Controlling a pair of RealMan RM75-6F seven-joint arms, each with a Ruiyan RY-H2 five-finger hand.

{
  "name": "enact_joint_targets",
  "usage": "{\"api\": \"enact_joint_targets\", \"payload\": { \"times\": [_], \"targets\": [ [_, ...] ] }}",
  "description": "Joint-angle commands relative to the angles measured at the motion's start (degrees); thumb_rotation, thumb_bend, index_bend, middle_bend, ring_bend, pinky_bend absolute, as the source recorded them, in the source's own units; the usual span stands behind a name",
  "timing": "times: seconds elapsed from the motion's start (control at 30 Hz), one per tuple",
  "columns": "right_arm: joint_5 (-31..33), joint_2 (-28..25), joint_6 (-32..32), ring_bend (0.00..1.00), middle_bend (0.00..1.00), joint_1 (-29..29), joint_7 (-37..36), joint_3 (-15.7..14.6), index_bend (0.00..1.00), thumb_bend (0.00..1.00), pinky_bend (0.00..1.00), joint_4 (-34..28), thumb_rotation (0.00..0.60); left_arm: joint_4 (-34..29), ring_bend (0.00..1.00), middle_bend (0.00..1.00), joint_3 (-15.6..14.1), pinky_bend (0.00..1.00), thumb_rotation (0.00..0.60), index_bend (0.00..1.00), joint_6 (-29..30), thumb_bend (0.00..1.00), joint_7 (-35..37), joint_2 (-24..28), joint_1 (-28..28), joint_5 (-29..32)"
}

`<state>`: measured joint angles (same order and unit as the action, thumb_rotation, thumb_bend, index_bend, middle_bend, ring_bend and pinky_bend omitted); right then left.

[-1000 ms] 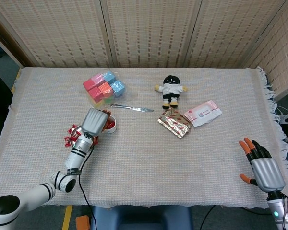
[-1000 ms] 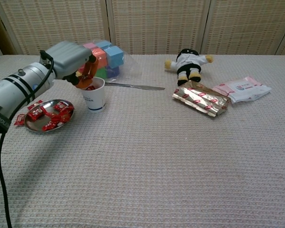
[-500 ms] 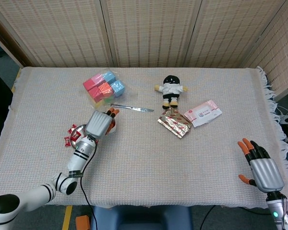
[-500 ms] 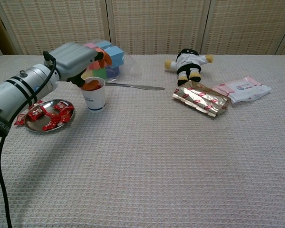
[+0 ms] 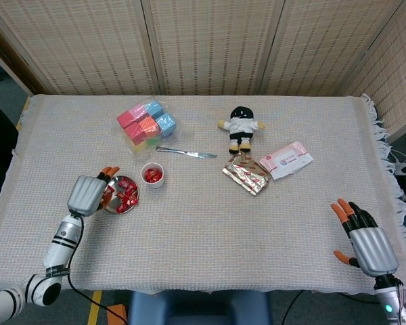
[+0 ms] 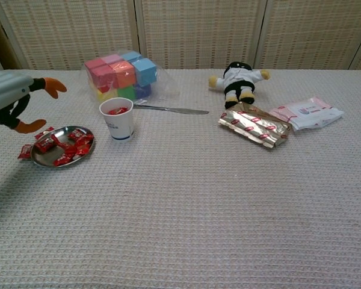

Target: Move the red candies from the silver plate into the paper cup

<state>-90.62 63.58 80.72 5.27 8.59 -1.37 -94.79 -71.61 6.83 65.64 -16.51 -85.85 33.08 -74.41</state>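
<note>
Hovering just left of the silver plate [image 5: 109, 205], the left hand [image 5: 88, 194] is seen empty, its orange-tipped fingers [image 6: 53, 87] spread apart. Red candies [image 6: 63, 144] are heaped on the plate, with two wrapped pieces [image 6: 24, 152] lying on the cloth beside its rim; more are already seen inside the paper cup [image 6: 117, 118] just beyond. The small wrappers are judged light, crinkly and slippery, best pinched across the body. The right hand [image 5: 367, 242] is held open, well apart.

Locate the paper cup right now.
The cup stands left of centre in the head view, just right of the silver plate and in front of the colour blocks, near the knife.
</note>
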Motion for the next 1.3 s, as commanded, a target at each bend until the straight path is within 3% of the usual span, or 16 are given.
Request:
{"api": "enact_joint_targets", "payload": {
  "times": [0.03, 0.27, 0.47, 0.67, 1.3],
  "targets": [
    [-0.67, 0.05, 0.34, 0.0, 0.0, -0.13, 0.06, -0.32, 0.0, 0.0, 0.15, -0.04, 0.6, 5.3, 0.7, 0.19, -2.21, 1.0, 0.6, 0.14, -0.65, 0.4, -1.46, -0.84, -2.26, 1.35],
    [-1.62, 0.05, 0.97, 0.0, 0.0, -0.39, -0.12, -0.67, 0.0, 0.0, 0.15, -0.01, 0.6, 16.27, 0.7, 0.16, -3.38, 1.0, 0.6, 0.08, -1.18, 0.4, -2.39, -6.35, -2.96, 0.57],
    [-1.63, -0.16, 1.46, 0.0, 0.0, -0.65, -0.6, -0.61, 0.0, 0.0, 0.15, 0.14, 0.6, 20.68, 0.7, 0.14, -4.29, 1.0, 0.6, 0.04, -2.32, 0.4, -4.67, -9.16, -3.4, 0.01],
    [-1.56, -0.13, 1.41, 0.0, 0.0, -0.67, -0.54, -0.55, 0.0, 0.0, 0.15, 0.18, 0.6, 21.06, 0.7, 0.12, -4.6, 1.0, 0.6, 0.03, -2.57, 0.4, -6.12, -10.52, -3.91, -0.57],
    [-1.43, -0.33, 1.68, 0.0, 0.0, -0.81, -0.92, -0.32, 0.0, 0.0, 0.15, 0.26, 0.6, 19.96, 0.7, 0.13, -1.35, 1.0, 0.6, 0.03, -1.55, 0.4, -6.29, -15.27, -0.75, -2.65]
  ]
}}
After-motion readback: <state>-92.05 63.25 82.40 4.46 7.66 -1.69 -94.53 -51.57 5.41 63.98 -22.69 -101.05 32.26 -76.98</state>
